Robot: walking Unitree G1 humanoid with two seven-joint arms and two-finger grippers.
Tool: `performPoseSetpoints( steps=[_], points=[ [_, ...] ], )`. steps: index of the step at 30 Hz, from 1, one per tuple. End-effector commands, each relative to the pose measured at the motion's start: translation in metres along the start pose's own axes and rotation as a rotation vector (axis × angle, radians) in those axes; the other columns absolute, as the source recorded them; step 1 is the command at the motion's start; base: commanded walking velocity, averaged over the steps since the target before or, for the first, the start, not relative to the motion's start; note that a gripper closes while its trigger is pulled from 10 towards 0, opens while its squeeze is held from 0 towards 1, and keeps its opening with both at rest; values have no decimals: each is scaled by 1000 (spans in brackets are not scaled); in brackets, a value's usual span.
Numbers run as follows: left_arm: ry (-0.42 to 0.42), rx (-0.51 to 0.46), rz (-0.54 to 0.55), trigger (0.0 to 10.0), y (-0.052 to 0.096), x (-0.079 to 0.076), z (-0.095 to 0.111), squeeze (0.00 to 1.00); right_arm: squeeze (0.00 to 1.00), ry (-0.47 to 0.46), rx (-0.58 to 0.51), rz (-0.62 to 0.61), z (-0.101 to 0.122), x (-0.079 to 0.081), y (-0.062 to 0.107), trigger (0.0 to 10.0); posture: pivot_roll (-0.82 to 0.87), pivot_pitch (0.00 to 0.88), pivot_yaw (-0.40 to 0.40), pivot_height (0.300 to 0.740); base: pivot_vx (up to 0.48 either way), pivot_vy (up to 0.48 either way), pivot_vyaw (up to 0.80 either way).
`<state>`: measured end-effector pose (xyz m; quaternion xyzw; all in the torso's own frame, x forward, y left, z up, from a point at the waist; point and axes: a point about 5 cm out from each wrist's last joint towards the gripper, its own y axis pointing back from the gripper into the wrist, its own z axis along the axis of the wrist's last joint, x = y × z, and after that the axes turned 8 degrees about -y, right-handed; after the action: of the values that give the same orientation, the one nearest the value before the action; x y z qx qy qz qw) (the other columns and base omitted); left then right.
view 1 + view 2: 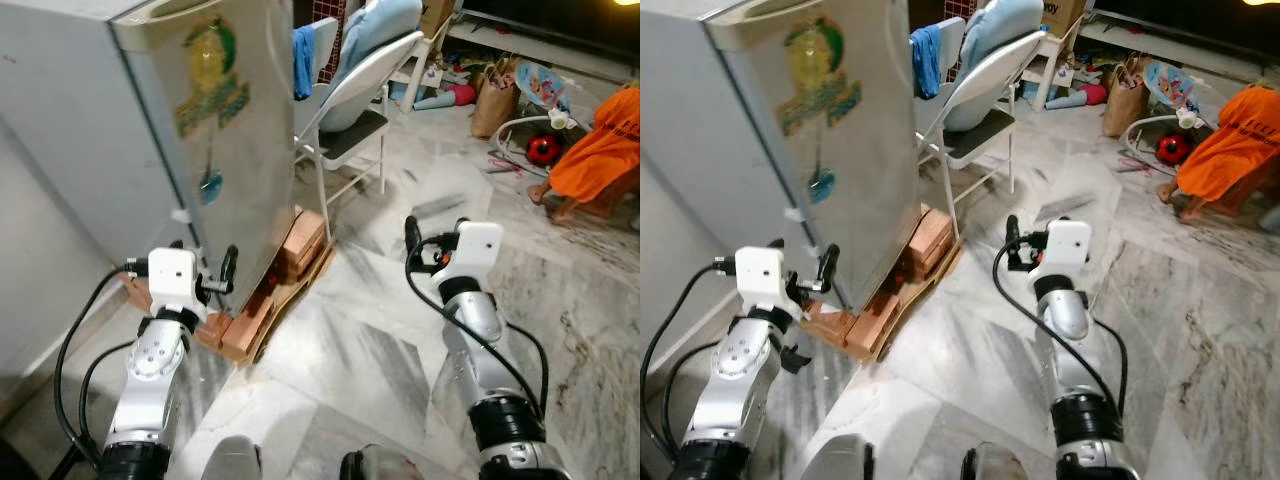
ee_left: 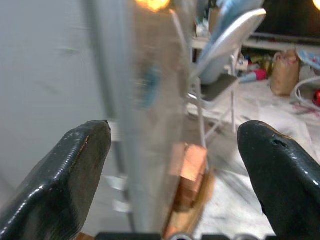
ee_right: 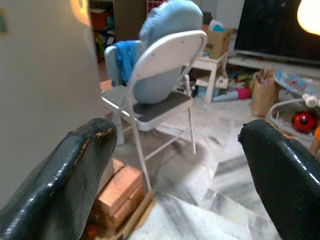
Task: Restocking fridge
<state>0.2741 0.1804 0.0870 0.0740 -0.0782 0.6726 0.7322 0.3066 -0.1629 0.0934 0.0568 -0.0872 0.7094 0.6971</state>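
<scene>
Left claw (image 2: pixel 172 155) spread wide astride fridge door (image 1: pixel 235 130) edge; right claw (image 3: pixel 177 160) wide, empty.

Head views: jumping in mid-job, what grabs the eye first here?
The grey fridge with a green sticker on its door, standing on bricks, at front left; the open left gripper is at the door's edge. Behind it stands a white folding chair, and a person in orange crouches at far right. The open right gripper hovers over bare marble floor.
</scene>
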Motion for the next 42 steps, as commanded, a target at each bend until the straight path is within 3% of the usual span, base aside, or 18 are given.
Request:
performPoseSetpoints(
  steps=[1,17,36,39,42],
  points=[
    [-13,2,12,10000,1,6,-2,0,0,-10,-5,19,0,8,-1,10000,42,53,-74,740,0,476,0],
    [-9,-24,-32,10000,2,-1,0,0,0,-4,-4,32,1,9,0,10000,38,57,-80,740,276,346,-670],
    [-8,-28,-33,10000,2,-7,0,0,0,0,13,48,-1,12,-2,10000,43,64,-94,740,0,0,-395],
    [1,-27,-33,10000,-1,-8,0,0,0,1,9,49,0,12,-1,10000,37,69,-95,740,0,0,0],
    [-16,-24,-4,10000,-13,-2,2,0,0,7,15,55,1,10,2,10000,26,77,-99,740,0,0,0]
  ],
)
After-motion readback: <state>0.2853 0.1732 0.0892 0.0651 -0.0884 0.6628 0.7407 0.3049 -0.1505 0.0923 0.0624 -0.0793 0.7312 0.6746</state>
